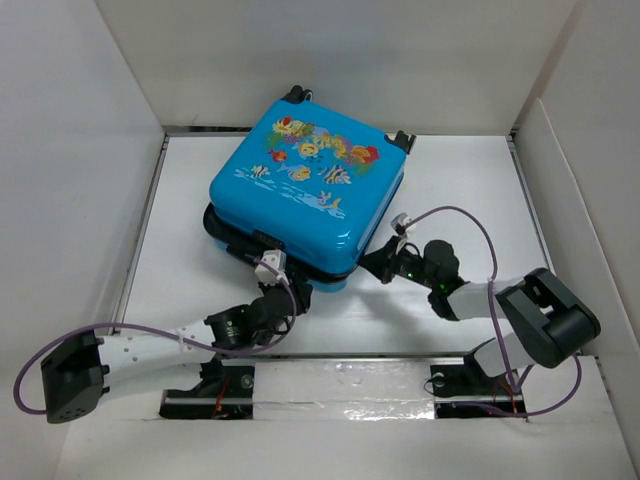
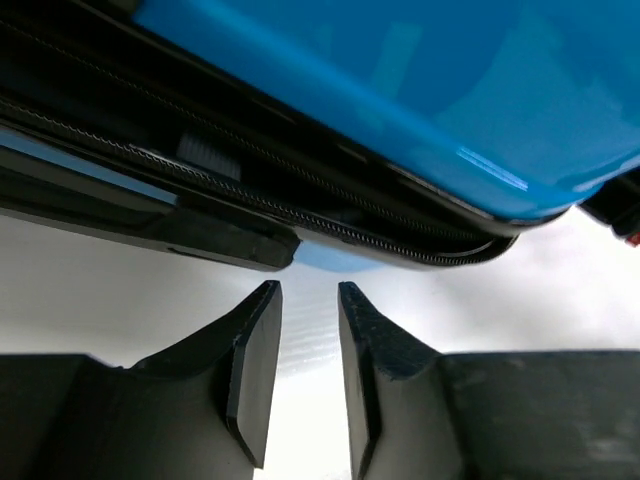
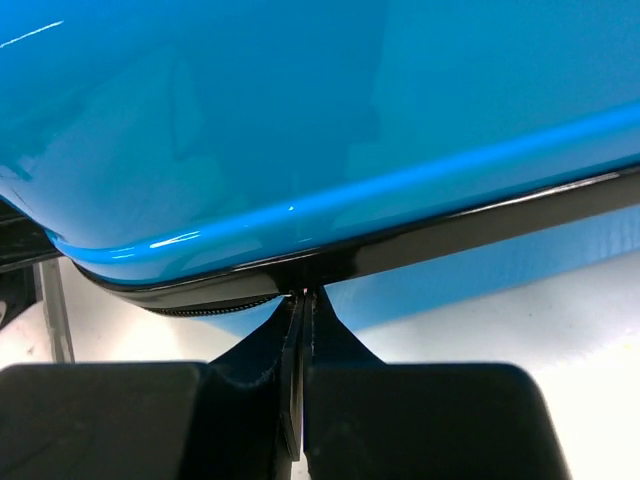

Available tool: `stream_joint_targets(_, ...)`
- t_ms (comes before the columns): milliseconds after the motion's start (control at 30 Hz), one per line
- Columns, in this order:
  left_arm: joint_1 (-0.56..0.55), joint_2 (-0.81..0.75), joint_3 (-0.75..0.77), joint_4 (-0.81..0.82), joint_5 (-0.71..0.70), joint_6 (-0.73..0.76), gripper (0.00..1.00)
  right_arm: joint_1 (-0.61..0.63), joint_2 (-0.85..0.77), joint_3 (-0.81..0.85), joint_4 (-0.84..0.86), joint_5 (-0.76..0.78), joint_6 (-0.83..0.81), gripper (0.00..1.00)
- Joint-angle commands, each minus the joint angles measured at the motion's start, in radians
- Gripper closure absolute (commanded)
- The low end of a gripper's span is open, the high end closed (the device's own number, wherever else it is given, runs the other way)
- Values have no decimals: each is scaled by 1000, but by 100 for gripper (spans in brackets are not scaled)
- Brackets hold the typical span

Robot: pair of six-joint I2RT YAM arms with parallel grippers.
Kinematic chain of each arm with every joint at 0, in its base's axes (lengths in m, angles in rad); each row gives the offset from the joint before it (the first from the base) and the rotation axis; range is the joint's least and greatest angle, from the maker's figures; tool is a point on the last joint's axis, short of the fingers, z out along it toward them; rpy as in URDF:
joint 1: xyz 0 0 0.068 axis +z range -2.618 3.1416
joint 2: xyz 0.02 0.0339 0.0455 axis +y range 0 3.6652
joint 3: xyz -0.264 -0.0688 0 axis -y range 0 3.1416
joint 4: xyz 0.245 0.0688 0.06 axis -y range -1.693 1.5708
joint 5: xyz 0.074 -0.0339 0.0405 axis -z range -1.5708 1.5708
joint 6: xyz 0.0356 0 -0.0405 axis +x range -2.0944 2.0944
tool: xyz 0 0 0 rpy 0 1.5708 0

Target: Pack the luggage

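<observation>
The luggage (image 1: 300, 180), a bright-blue hard-shell case with a fish print, lies flat with its lid up. Its black zipper band (image 2: 300, 205) gapes along the near edge. My left gripper (image 1: 288, 298) sits just in front of the case's near corner. In the left wrist view the left gripper (image 2: 308, 292) is open by a narrow gap and empty, just short of the zipper. My right gripper (image 1: 377, 264) is at the case's right side. In the right wrist view it (image 3: 305, 296) is shut, tips pinched on a small zipper pull at the black rim (image 3: 450, 235).
White walls (image 1: 80, 150) box in the table on the left, back and right. The case's caster wheels (image 1: 402, 139) point toward the back wall. Purple cables (image 1: 470, 225) loop from both arms over the table.
</observation>
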Motion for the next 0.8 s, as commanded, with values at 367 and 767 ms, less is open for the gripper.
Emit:
stream_joint_targets(367,265,-249,-78,-279,39,-279,44,-52,-247,-1,-120,192,23,100)
stream_joint_targets(767,480,-142,-203,206,304,-176,46,-68,-330,4,-312,138,24,100)
